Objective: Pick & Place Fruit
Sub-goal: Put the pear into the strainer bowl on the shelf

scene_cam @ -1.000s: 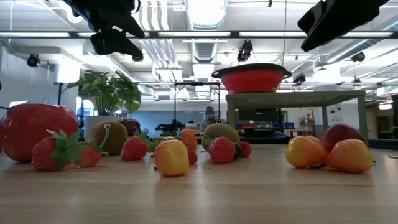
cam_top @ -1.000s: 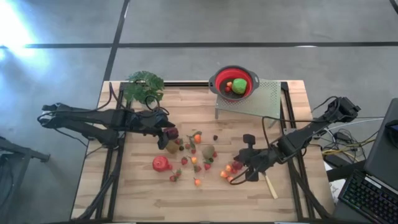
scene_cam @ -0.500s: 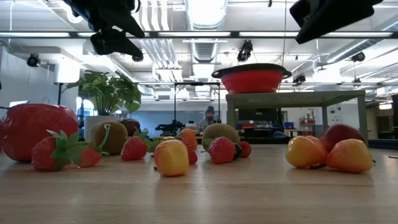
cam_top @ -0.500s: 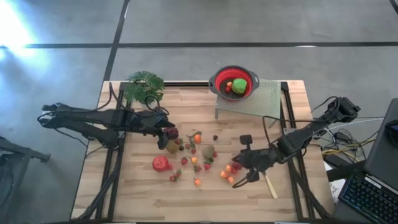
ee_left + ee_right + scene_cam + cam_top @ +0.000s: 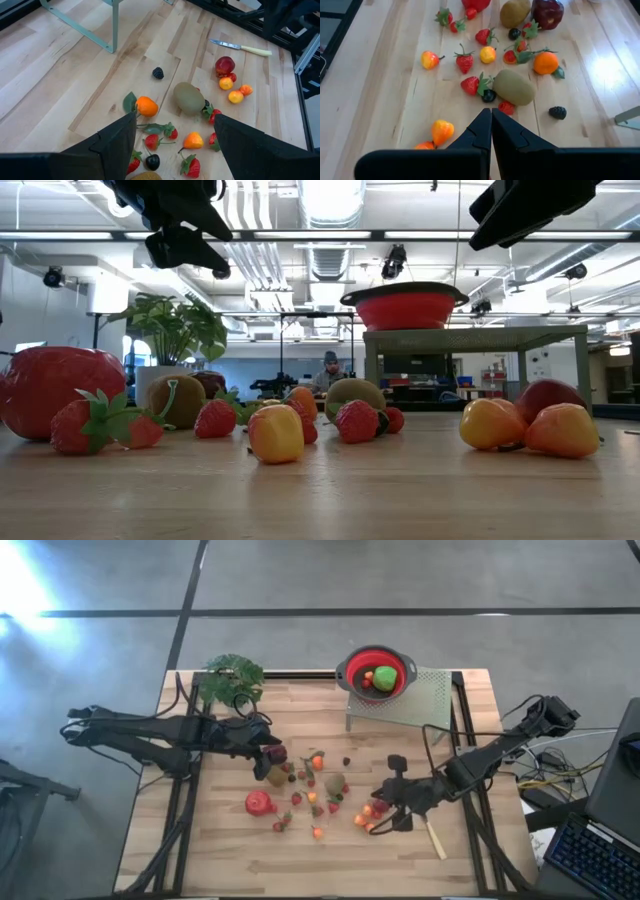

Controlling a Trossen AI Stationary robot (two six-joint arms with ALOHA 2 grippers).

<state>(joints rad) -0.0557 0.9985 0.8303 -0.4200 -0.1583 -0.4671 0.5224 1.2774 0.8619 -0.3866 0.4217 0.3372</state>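
Note:
Small toy fruits lie scattered on the middle of the wooden table (image 5: 220,850): a kiwi (image 5: 189,97), an orange (image 5: 146,106), strawberries, a blackberry (image 5: 158,73) and a big red fruit (image 5: 259,803). My left gripper (image 5: 175,117) hangs open above the left part of the scatter, beside a dark red fruit (image 5: 279,753), with nothing between its fingers. My right gripper (image 5: 490,114) is shut and empty, hovering over the cluster of orange and red fruits (image 5: 368,815) at the right.
A red bowl (image 5: 377,673) holding a green and a red fruit stands on a perforated grey stand (image 5: 425,705) at the far edge. A potted plant (image 5: 232,678) is at the far left. A pale-handled knife (image 5: 436,838) lies near the right gripper.

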